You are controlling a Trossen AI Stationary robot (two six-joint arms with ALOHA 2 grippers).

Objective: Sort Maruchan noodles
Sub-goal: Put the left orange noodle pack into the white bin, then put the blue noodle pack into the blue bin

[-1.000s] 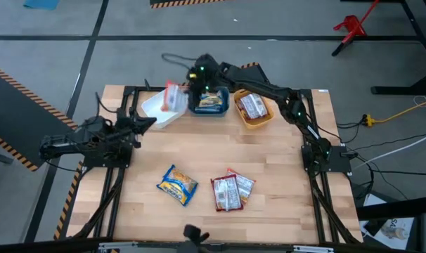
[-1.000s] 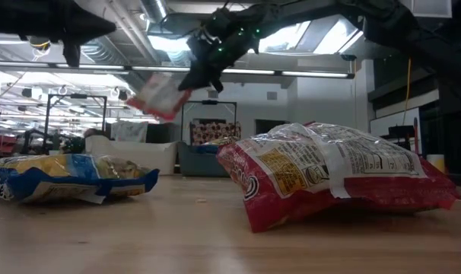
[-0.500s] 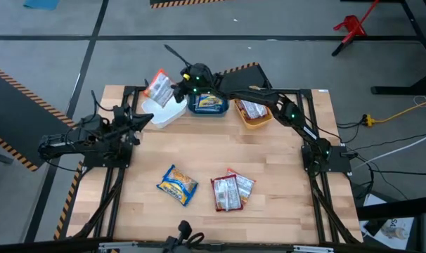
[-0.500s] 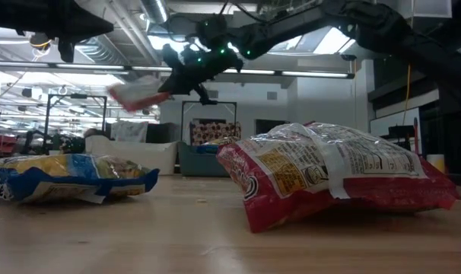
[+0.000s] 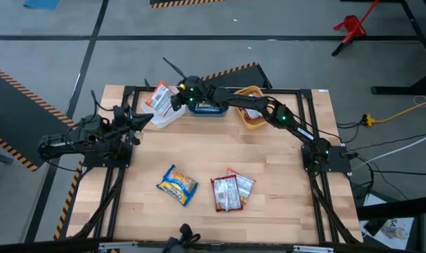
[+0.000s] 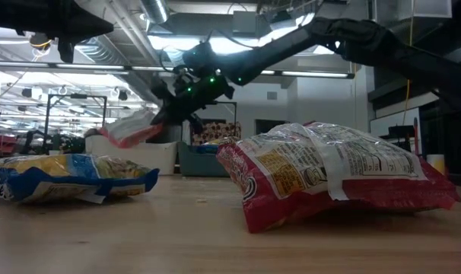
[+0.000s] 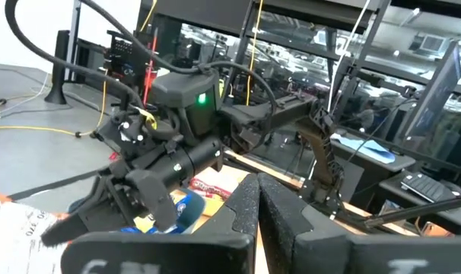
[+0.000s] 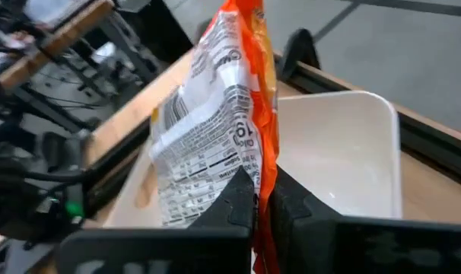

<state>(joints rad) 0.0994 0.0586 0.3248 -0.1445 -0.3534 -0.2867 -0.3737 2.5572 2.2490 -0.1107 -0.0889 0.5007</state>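
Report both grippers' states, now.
Right gripper: shut on an orange noodle packet, above the white bin.
Left gripper: shut, empty, parked at the table's left edge.

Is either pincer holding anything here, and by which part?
The right pincer grips an orange-and-white noodle packet by one edge, above the white bin. The left pincer holds nothing.

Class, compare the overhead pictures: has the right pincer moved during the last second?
Yes. The right pincer, shut on an orange packet, has moved lower over the white bin.
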